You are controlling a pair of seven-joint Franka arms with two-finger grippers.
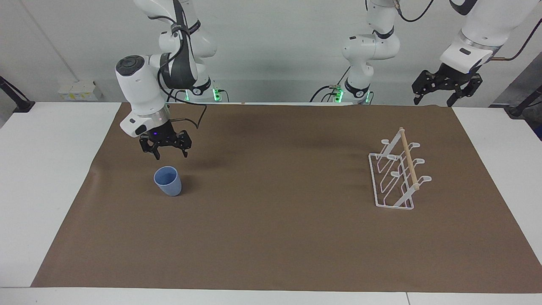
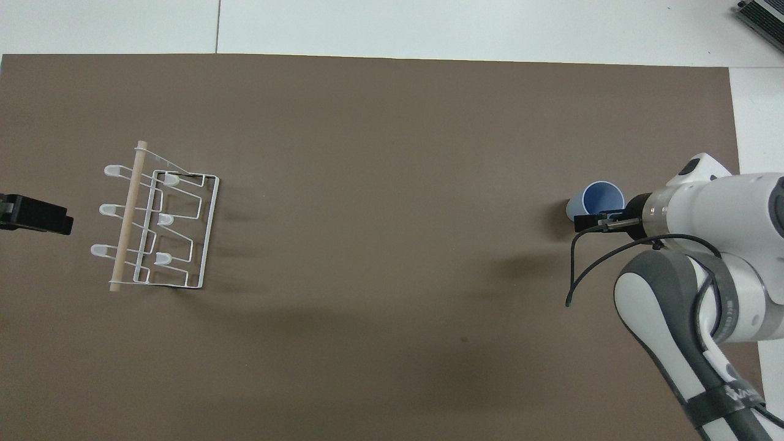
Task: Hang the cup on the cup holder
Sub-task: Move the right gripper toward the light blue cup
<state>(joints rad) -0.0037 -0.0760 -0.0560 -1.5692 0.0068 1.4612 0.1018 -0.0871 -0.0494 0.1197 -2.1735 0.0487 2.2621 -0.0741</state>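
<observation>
The light-blue cup (image 1: 168, 181) stands upright on the brown mat toward the right arm's end of the table; it also shows in the overhead view (image 2: 599, 197). My right gripper (image 1: 170, 154) hangs open and empty just above it, over the cup's rim on the robots' side (image 2: 597, 220), not touching. The white wire cup holder (image 1: 396, 174) with its wooden rod stands toward the left arm's end (image 2: 160, 226). My left gripper (image 1: 443, 90) (image 2: 35, 214) waits open and empty, raised over the mat's edge beside the holder.
The brown mat (image 1: 275, 220) covers most of the white table (image 1: 42, 169). Nothing else lies on it between the cup and the holder. A black cable (image 2: 576, 269) loops from the right wrist.
</observation>
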